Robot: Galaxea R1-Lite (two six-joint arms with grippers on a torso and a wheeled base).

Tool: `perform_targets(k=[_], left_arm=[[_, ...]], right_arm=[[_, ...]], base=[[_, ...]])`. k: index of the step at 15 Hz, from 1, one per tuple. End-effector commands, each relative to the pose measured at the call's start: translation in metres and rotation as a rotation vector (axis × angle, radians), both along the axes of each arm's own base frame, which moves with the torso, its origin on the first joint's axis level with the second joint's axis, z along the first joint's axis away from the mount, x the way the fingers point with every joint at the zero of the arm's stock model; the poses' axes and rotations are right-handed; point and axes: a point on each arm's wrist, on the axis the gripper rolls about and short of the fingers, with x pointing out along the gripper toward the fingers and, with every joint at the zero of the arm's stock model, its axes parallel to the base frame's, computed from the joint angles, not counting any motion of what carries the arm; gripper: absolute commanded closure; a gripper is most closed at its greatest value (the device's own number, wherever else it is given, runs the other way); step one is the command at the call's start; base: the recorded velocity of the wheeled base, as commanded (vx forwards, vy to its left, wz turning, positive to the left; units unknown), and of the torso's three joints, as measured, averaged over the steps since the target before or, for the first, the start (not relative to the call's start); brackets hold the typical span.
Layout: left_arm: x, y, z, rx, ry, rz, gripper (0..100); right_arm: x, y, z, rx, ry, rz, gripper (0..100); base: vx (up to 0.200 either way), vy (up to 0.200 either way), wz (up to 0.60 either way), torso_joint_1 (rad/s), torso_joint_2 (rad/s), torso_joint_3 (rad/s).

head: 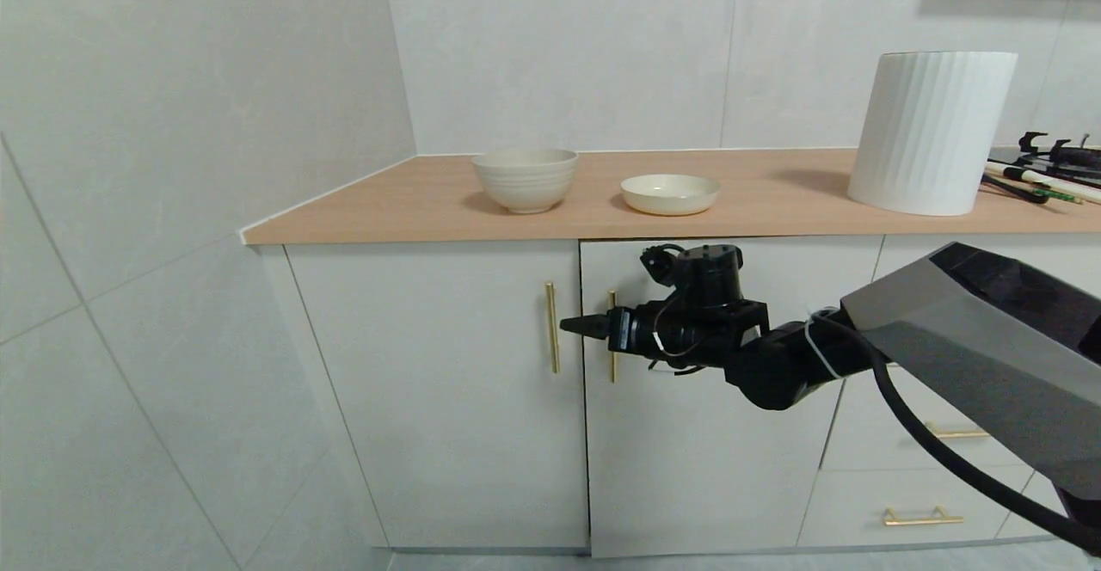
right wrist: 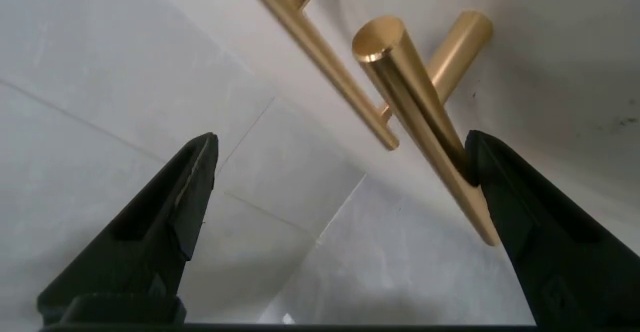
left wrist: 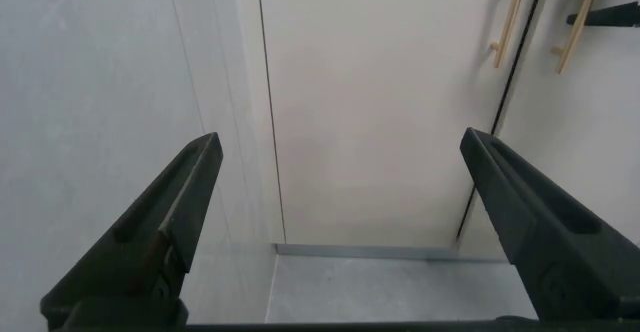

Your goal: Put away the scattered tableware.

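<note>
Trouble is likeliest at the cabinet. The right gripper (head: 578, 326) is spread wide and holds nothing, level with the left door handle (head: 551, 328) and the right door handle (head: 612, 336). In its wrist view one gold bar lies close beside a finger (right wrist: 530, 232) rather than centred, though which door's bar is hard to tell. Closing from here could skid off the smooth rod or catch the wrong door. The tableware sits on the countertop (head: 774, 201) — from that gripper, the bowl (head: 525, 179) at eleven o'clock and the dish (head: 670, 193) at one, with the ribbed container (head: 931, 131) at two. The left gripper (left wrist: 340, 140) is also wide and empty, low before the cabinet.

Count: one bowl, one dish, one container, two door handles, two drawer handles (head: 922, 517).
</note>
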Motion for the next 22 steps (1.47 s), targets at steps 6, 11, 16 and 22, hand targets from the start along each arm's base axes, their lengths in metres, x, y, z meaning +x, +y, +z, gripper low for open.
perform_targets(k=[6, 11, 16, 22], left_arm=[[0.000, 0.000, 0.000, 0.000, -0.001, 0.001, 0], [0.000, 0.000, 0.000, 0.000, -0.001, 0.001, 0], [0.000, 0.000, 0.000, 0.000, -0.001, 0.001, 0], [0.000, 0.000, 0.000, 0.003, -0.001, -0.001, 0]], right_arm=[[-0.037, -0.021, 0.027, 0.023, 0.028, 0.124, 0], [-0.071, -0.040, 0.032, 0.049, 0.034, 0.203, 0], [-0.088, -0.050, 0.023, 0.066, 0.008, 0.222, 0], [-0.100, -0.043, 0.017, 0.061, 0.022, 0.258, 0]], base=[[0.000, 0.000, 0.00, 0.000, 0.00, 0.000], [0.000, 0.000, 0.00, 0.000, 0.00, 0.000], [0.000, 0.000, 0.00, 0.000, 0.00, 0.000], [0.000, 0.000, 0.00, 0.000, 0.00, 0.000]])
